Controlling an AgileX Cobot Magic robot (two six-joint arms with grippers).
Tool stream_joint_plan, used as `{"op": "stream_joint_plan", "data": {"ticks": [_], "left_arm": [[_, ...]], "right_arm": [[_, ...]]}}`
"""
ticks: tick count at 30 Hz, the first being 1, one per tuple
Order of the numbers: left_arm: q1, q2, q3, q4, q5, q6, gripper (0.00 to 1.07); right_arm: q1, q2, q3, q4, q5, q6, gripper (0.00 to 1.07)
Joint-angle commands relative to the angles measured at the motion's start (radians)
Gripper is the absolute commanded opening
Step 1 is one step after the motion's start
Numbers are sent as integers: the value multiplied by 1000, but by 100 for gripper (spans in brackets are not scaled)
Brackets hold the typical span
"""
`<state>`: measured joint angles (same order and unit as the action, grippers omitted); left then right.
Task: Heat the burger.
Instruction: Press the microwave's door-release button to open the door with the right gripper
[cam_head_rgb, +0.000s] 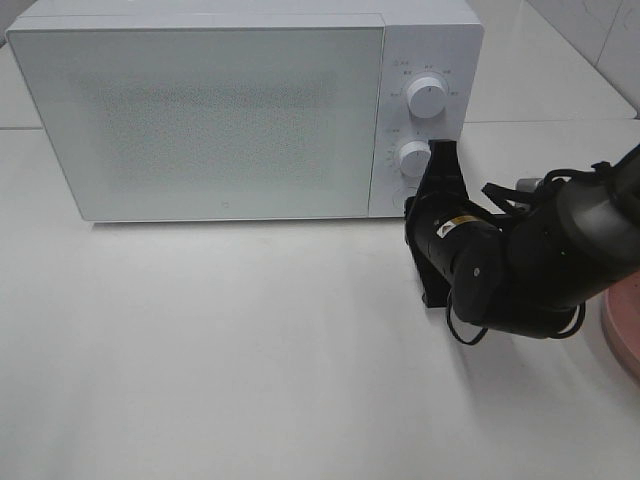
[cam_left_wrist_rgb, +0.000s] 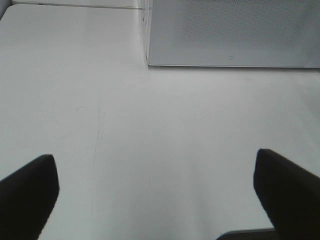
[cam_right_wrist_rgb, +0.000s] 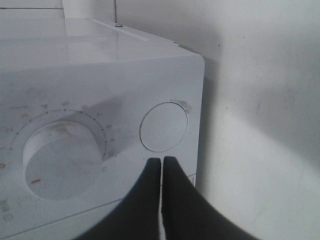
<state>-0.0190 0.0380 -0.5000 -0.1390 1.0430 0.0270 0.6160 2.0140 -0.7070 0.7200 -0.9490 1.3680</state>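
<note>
The burger shows in none of your three views, so you cannot place it against either gripper; the microwave (cam_head_rgb: 220, 110) has its door shut. Your right gripper (cam_right_wrist_rgb: 161, 161) has its fingertips pressed together, gripping nothing. The tips sit just beside the rim of the round button (cam_right_wrist_rgb: 163, 126), at the lower end of the microwave's control panel. Whether they touch the panel you cannot tell. Next to that button on the panel is the lower dial (cam_right_wrist_rgb: 65, 162), and past it the upper dial (cam_head_rgb: 428, 97). Your left gripper (cam_left_wrist_rgb: 157, 195) has its jaws spread wide with nothing held. It hangs over the white table (cam_left_wrist_rgb: 125, 140), out in front of the microwave's door-side corner. A pink plate (cam_head_rgb: 625, 325) lies well apart from the microwave, in front of it and off to its panel side, beyond your right arm.
</note>
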Motion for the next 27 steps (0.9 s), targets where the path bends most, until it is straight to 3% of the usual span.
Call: {"op": "stream_joint_plan", "data": {"ticks": [1,16,27], "left_arm": [[2,-3,2,-10,-8,-1,98],[2,-3,2,-10,-8,-1,98],[2,-3,2,-10,-8,-1,98]], "right_arm": [[-28,19,-37,-23,16,-4,0],[-42,109,-131,-30,43,3,0],[-54,124,-140,-3,17,0,0]]}}
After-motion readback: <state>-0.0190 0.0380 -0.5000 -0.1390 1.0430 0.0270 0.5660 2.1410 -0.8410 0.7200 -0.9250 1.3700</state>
